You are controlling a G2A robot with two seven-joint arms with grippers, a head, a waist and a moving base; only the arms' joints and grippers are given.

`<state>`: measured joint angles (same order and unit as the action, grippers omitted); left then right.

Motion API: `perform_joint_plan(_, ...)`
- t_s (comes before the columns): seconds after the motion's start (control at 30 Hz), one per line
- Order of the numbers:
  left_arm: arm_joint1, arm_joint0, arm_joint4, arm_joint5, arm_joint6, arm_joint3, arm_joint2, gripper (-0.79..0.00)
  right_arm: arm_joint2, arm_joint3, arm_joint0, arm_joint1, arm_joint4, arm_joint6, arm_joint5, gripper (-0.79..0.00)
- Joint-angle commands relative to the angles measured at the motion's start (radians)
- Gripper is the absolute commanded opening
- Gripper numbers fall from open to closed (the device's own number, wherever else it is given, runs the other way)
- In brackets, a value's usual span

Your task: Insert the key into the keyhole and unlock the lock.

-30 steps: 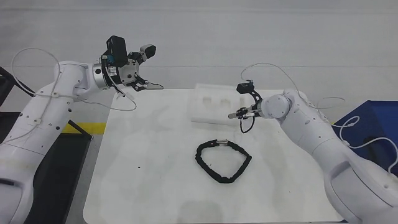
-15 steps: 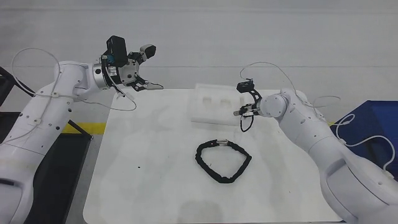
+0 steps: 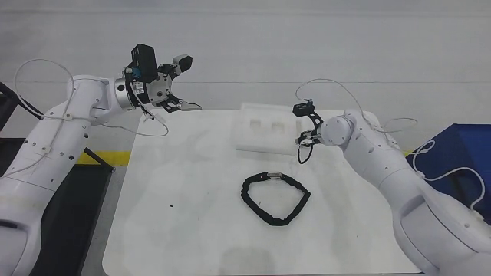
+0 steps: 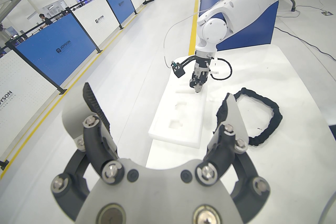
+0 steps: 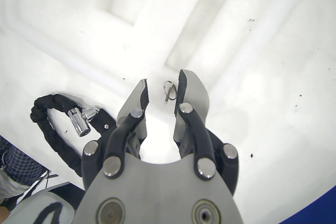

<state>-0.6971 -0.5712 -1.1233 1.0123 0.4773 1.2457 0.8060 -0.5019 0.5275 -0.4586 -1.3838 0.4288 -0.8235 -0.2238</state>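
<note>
White arm (image 3: 381, 162) bent downward, right claw (image 5: 163, 82) part-open astride key (image 5: 170, 91), perhaps touching it

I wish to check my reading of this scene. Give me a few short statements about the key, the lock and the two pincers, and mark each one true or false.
1. The key lies on the foam tray, between the fingers of the open right pincer. True.
2. The left pincer holds the chain lock. False: it is open and empty, and the lock lies on the table.
3. The key sits in the keyhole. False: it is on the tray, apart from the lock.
4. The chain lock forms a closed loop. True.
</note>
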Motion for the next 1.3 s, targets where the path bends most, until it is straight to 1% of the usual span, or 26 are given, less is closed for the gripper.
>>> perform_joint_plan(0.0,0.000,0.000,0.000,0.000,0.000,0.000,0.000,0.000,-0.002,-0.001,-0.001,-0.002,0.003,-0.002,0.000,-0.542)
perform_joint_plan(0.03,0.000,0.000,0.000,0.000,0.000,0.000,0.000,0.000,-0.003,-0.003,-0.002,-0.003,0.005,-0.003,0.000,-0.548)
perform_joint_plan(0.1,0.000,0.000,0.000,0.000,0.000,0.000,0.000,0.000,-0.008,-0.009,-0.003,-0.006,0.003,-0.004,0.003,-0.591)
perform_joint_plan(0.23,0.000,0.000,0.000,0.000,0.000,0.000,0.000,0.000,-0.010,-0.015,-0.004,-0.014,0.010,-0.010,0.003,-0.594)
perform_joint_plan(0.43,0.000,0.000,0.000,0.000,0.000,0.000,0.000,0.000,-0.014,-0.037,-0.005,-0.024,0.024,-0.011,0.013,-0.650)
perform_joint_plan(0.57,0.000,0.000,0.000,0.000,0.000,0.000,0.000,0.000,-0.020,-0.051,-0.004,-0.030,0.026,-0.006,0.017,-0.742)
perform_joint_plan(0.6,0.000,0.000,0.000,0.000,0.000,0.000,0.000,0.000,-0.022,-0.054,-0.004,-0.031,0.028,-0.005,0.019,-0.782)
perform_joint_plan(1.0,0.000,0.000,0.000,0.000,0.000,0.000,0.000,0.000,-0.038,-0.064,0.005,-0.039,0.061,0.004,0.017,-0.785)
perform_joint_plan(1.13,0.000,0.000,0.000,0.000,0.000,0.000,0.000,0.000,-0.048,-0.049,0.009,-0.032,0.081,0.007,0.017,-0.785)
perform_joint_plan(1.27,0.000,0.000,0.000,0.000,0.000,0.000,0.000,0.000,-0.065,-0.007,0.007,-0.015,0.109,0.009,0.023,-0.785)
